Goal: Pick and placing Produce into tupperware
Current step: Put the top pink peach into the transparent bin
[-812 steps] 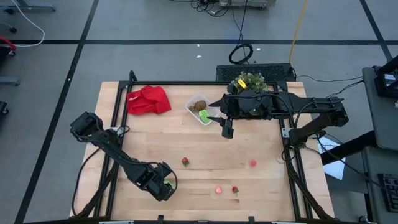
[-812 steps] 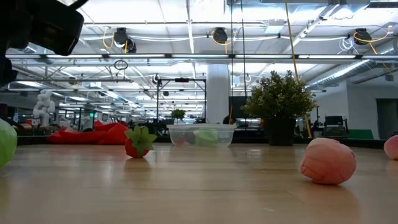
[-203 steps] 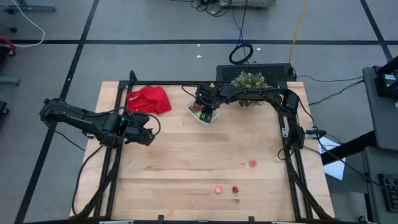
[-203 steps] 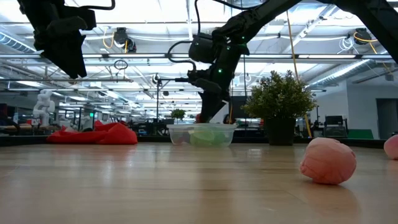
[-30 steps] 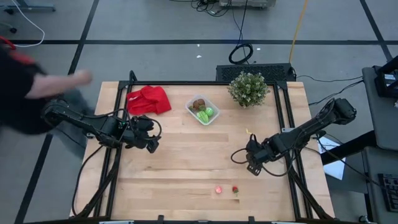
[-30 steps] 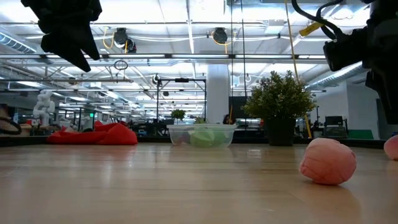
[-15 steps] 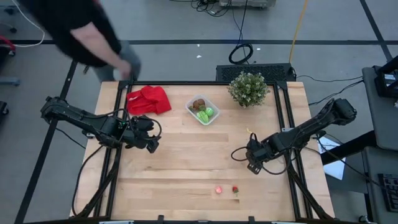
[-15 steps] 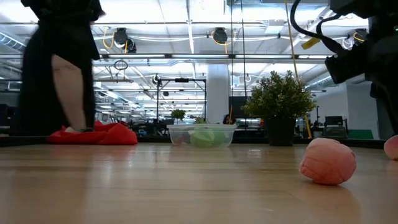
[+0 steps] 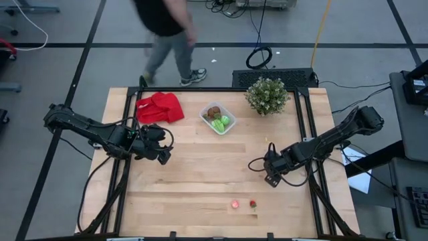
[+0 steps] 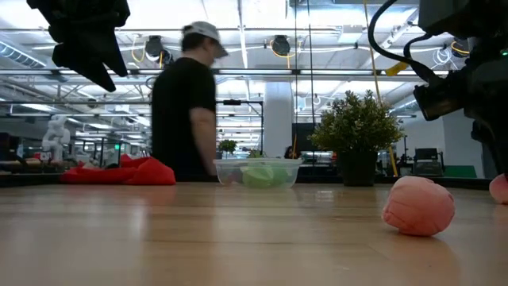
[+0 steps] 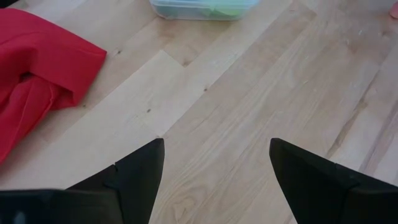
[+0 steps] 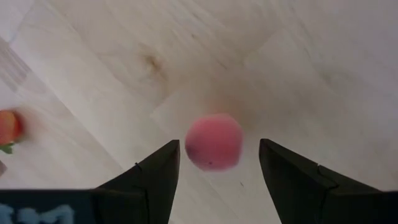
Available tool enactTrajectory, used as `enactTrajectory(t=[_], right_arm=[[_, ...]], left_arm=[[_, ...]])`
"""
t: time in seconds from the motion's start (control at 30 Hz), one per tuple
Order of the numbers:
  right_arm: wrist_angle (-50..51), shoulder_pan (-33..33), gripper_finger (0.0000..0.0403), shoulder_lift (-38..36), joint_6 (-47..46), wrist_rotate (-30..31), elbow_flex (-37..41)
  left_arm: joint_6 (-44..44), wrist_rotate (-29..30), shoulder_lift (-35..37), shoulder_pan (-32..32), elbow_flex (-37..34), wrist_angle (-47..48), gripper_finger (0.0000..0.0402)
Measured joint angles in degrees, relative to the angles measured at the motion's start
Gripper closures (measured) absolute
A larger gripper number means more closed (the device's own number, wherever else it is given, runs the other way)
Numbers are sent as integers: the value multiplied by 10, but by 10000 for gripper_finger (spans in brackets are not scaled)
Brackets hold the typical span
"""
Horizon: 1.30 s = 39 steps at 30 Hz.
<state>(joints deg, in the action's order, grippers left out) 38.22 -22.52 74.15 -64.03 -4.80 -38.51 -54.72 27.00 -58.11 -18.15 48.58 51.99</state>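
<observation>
One pink fruit between open right fingers

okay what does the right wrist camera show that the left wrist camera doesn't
Only the right wrist view shows a pink fruit lying on the table between the open right gripper's fingers, with a red piece at the edge. Only the left wrist view shows the red cloth and the tupperware. Both show bare wooden tabletop and open dark fingers.
</observation>
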Motion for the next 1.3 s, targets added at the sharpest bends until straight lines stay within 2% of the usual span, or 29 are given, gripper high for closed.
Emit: enactTrajectory(t=[0.6,1.1,1.3], right_arm=[[-29,0,194,0,-11,-3,16],[-49,0,260,24,2,-2,16],[-53,0,269,25,6,-3,15]], left_arm=[[2,0,0,0,0,0,105],[2,0,0,0,0,0,105],[2,0,0,0,0,0,105]])
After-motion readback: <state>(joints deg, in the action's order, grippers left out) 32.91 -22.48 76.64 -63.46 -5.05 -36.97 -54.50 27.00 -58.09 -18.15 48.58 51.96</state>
